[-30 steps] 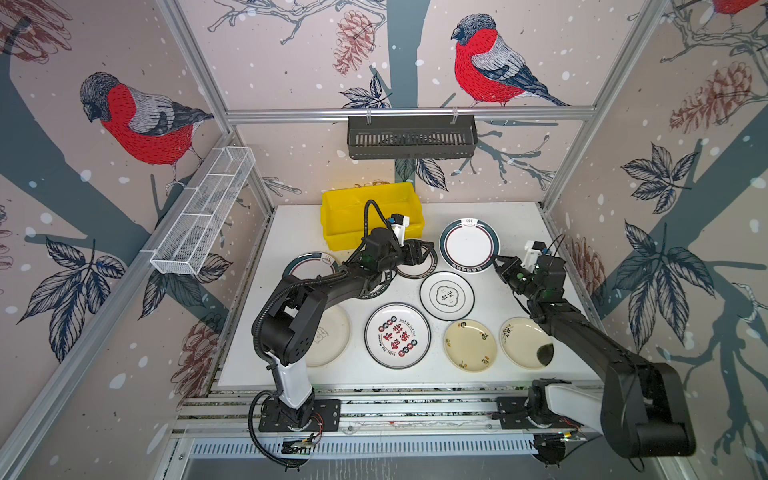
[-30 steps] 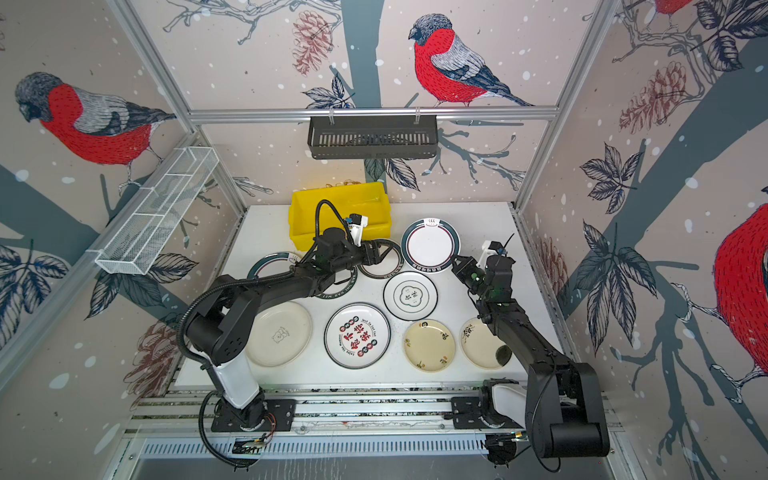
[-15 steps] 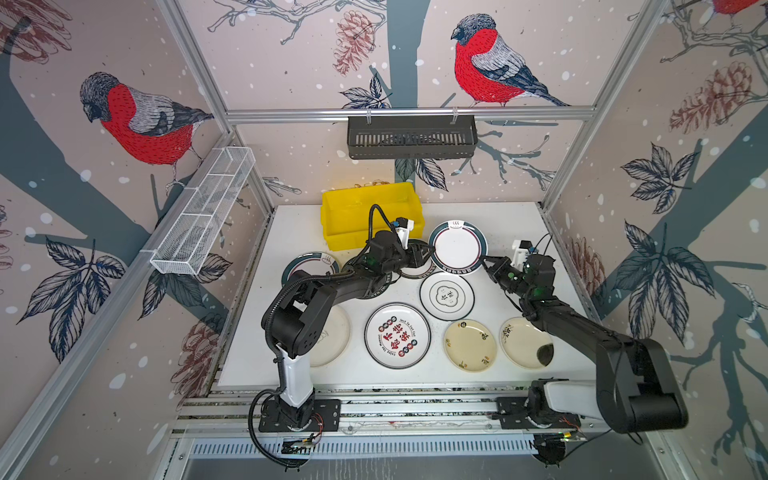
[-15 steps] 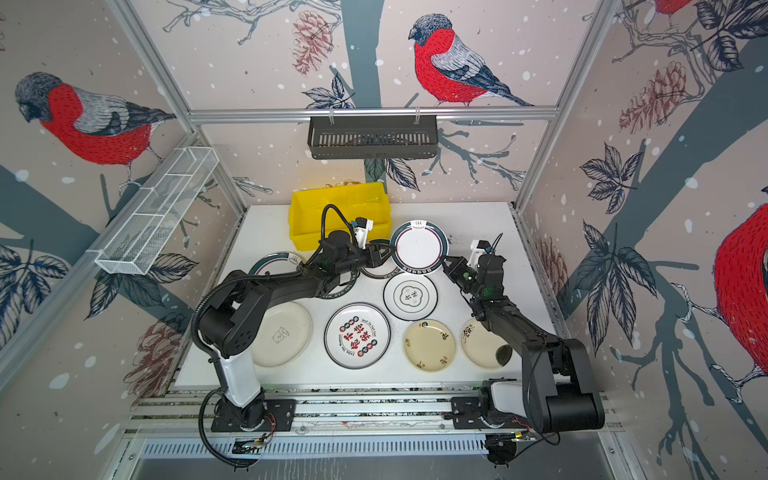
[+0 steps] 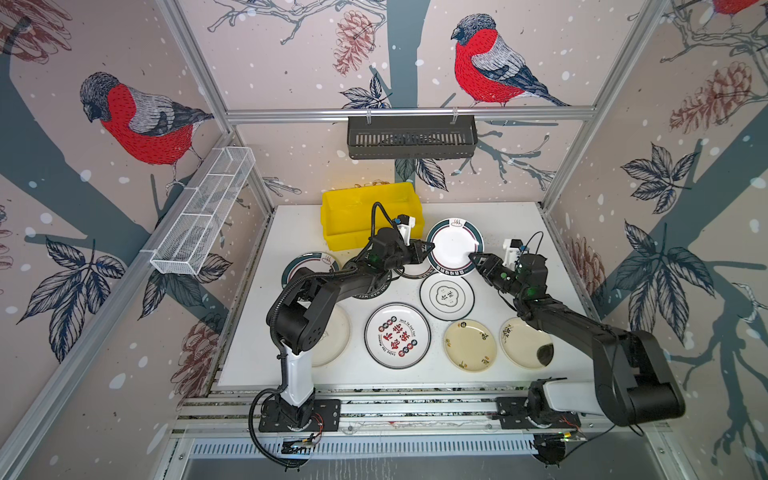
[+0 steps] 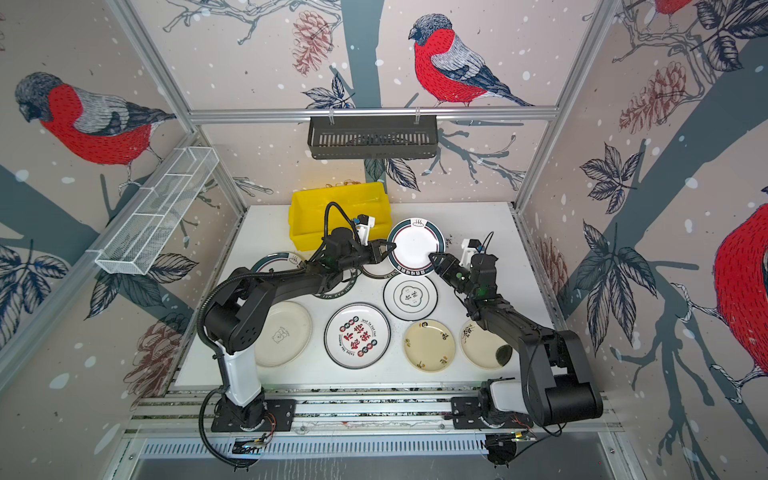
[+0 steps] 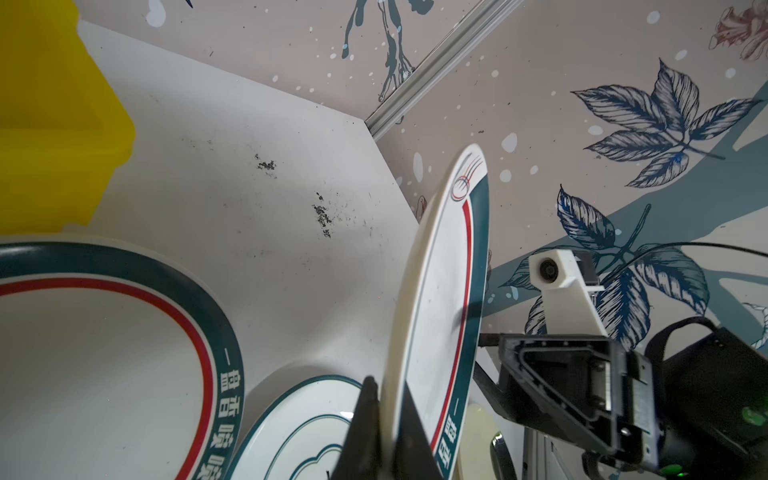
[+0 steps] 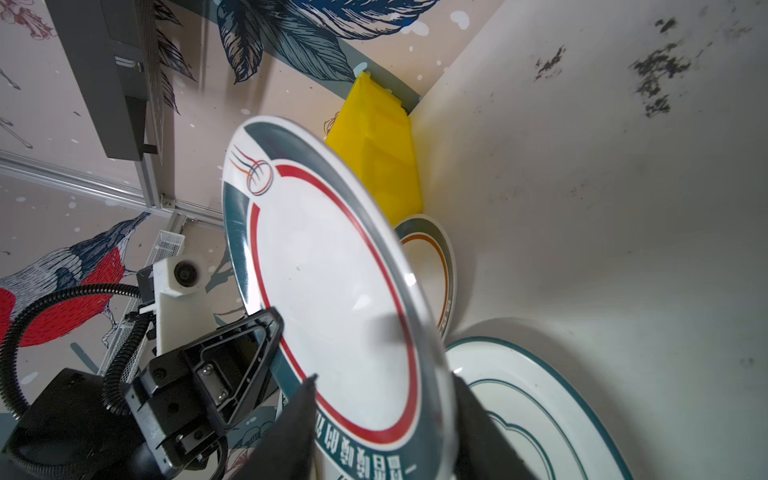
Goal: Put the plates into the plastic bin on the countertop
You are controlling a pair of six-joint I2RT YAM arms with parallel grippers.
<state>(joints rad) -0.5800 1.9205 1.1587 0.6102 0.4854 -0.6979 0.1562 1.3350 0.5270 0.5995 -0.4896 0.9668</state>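
A white plate (image 5: 455,245) with a dark green rim and a red ring hangs tilted above the countertop (image 5: 291,232), just right of the yellow plastic bin (image 5: 357,216). My left gripper (image 5: 430,250) is shut on its left rim; in the left wrist view the gripper (image 7: 386,436) pinches the edge of the plate (image 7: 440,311). My right gripper (image 5: 473,259) stands open at the opposite rim. In the right wrist view the plate (image 8: 328,282) passes between the spread fingers of that gripper (image 8: 386,432). Several other plates lie flat, among them one with red characters (image 5: 397,336).
Below the held plate lie a cloud-motif plate (image 5: 446,296) and two cream plates (image 5: 470,345) (image 5: 521,343). More plates lie partly under the left arm (image 5: 309,266). A dark slotted basket (image 5: 411,137) hangs on the back wall and a white wire-mesh tray (image 5: 203,212) on the left wall.
The right gripper carried the plate leftward toward the bin. The left gripper closed on its left rim, then the right gripper opened.
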